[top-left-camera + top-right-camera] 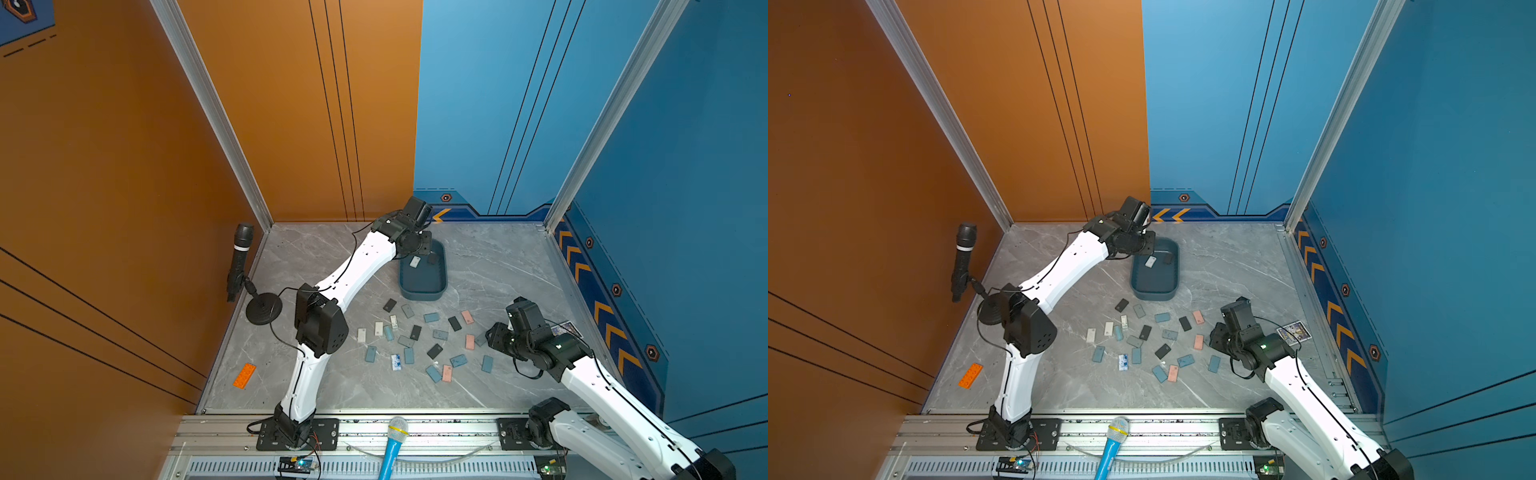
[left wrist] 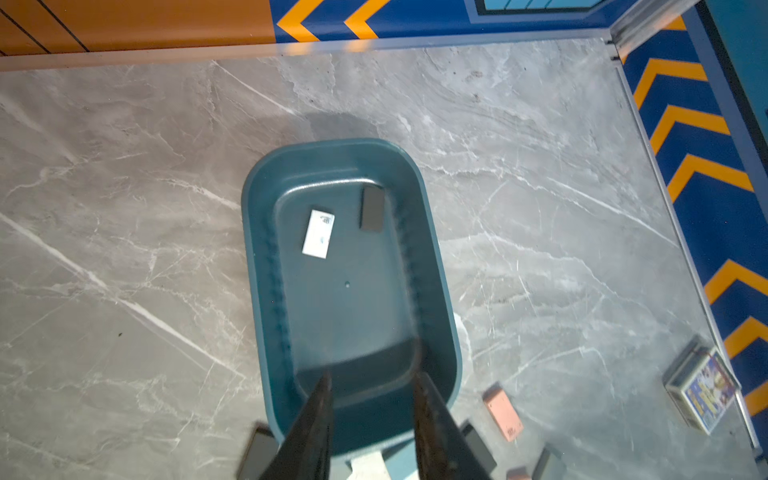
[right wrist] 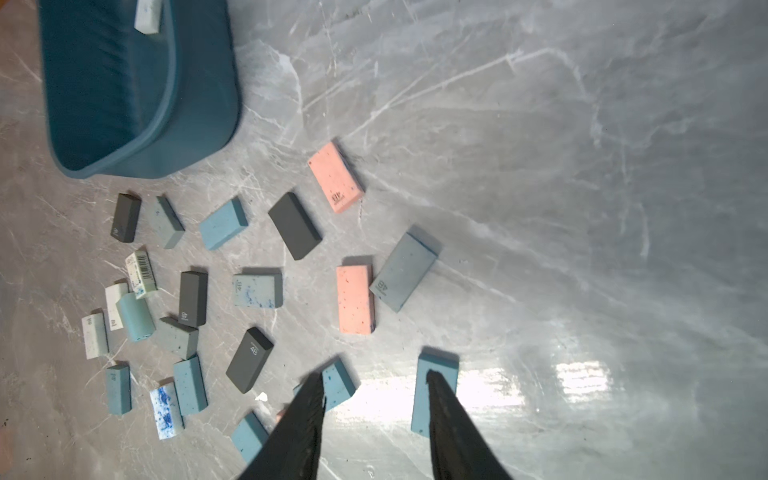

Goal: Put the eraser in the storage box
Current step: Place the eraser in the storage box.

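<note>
While both arms hang over the marble table (image 1: 498,266), the storage box (image 1: 422,294) sits toward the back wall. It is a dark teal-blue tub with rounded corners and low walls. Two erasers lie flat inside at its far end: a white eraser (image 2: 318,234) with small dark print I can't read for certain, and a plain dark grey eraser (image 2: 371,208) near it, not touching. The left gripper (image 2: 374,376) hovers above the box, fingers a modest gap apart and gripping nothing.

Between the box and the robot, the loose erasers (image 1: 415,332) are scattered flat in pale blue, grey, black, white and pink. A black eraser (image 3: 249,360) reads "4B" in pale letters, and a grey-blue eraser (image 3: 405,272) carries the same "4B". A white sleeved eraser (image 3: 141,270) shows a barcode. A pink eraser (image 3: 336,176) has dark print too small to read. The right gripper (image 3: 374,374) hangs above this scatter with its fingers parted and unloaded, one fingertip lined up over a blue eraser (image 3: 440,361).
</note>
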You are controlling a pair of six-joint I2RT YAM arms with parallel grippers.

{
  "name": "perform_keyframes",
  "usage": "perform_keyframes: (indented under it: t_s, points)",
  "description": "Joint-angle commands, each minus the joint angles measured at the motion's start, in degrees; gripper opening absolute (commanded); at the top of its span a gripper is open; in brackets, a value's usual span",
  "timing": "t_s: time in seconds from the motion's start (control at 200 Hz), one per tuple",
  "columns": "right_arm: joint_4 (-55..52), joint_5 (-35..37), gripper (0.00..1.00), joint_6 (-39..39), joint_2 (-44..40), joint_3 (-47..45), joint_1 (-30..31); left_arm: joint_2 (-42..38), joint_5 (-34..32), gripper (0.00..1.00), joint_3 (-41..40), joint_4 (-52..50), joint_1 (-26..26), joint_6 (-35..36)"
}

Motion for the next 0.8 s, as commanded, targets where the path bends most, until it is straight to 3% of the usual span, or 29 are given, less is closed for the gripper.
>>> perform_keyframes:
  t_s: [0.0,0.315,0.796]
  points:
    - [-2.5,2.6,0.44,3.4,-0.1,-2.4,1.4,-5.8,-0.1,0.34,-8.1,3.3,-1.4,2.8]
    - [-1.9,3.9,0.45,6.8,3.1,-5.7,3.1,-25.2,3.9,0.35,-37.5,25.9,-3.2,1.6]
    - [-0.5,4.8,0.49,11.2,7.6,-7.8,7.9,-32.9,3.1,0.36,-49.8,28.3,-4.9,1.6]
